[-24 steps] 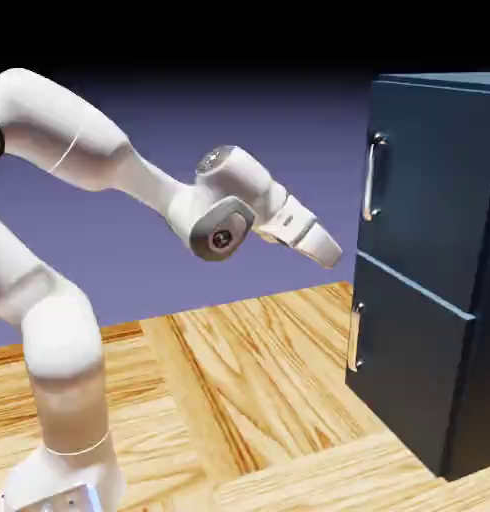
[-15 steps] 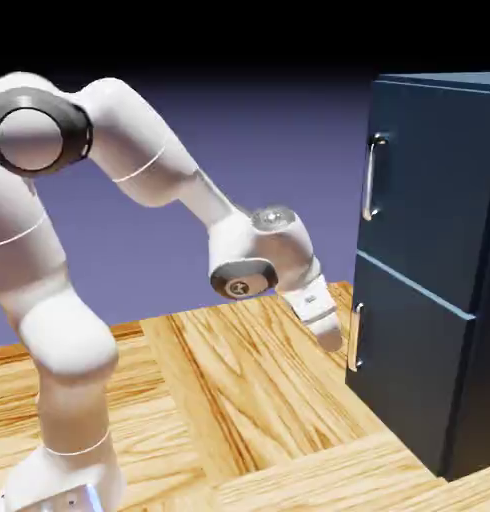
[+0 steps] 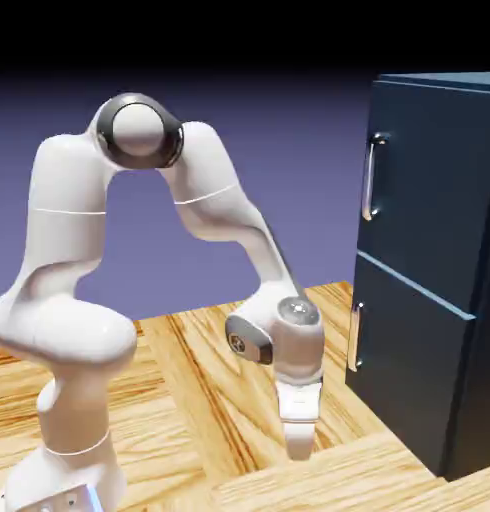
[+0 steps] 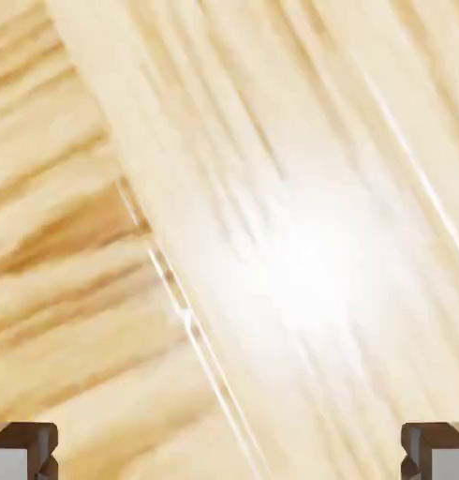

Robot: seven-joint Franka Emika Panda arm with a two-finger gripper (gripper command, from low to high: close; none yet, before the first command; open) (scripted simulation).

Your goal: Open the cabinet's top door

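A: Where is the cabinet (image 3: pixel 434 260)?
B: It stands at the right edge of the exterior view, on the wooden surface (image 3: pixel 219 390). It is dark navy, with two stacked doors.
A: And the top door (image 3: pixel 429 190)?
B: Shut, flush with the front. Its long silver handle (image 3: pixel 370 178) runs upright along the door's left side. The lower door (image 3: pixel 404 365) sits under it, also shut, with a shorter silver handle (image 3: pixel 354 338).
A: Where is the arm (image 3: pixel 199 200)?
B: It arches over from the lower left and bends down. The hand points straight down at the wood, left of the cabinet and below the level of the top handle, apart from both doors.
A: What about the fingers (image 3: pixel 300 448)?
B: Spread wide, with nothing between them. In the hand view the two grey tips (image 4: pixel 23 450) sit far apart at the bottom corners, and only pale wood grain with a bright glare fills the space between.
A: Do they touch the surface?
B: I cannot tell; they are close above it.
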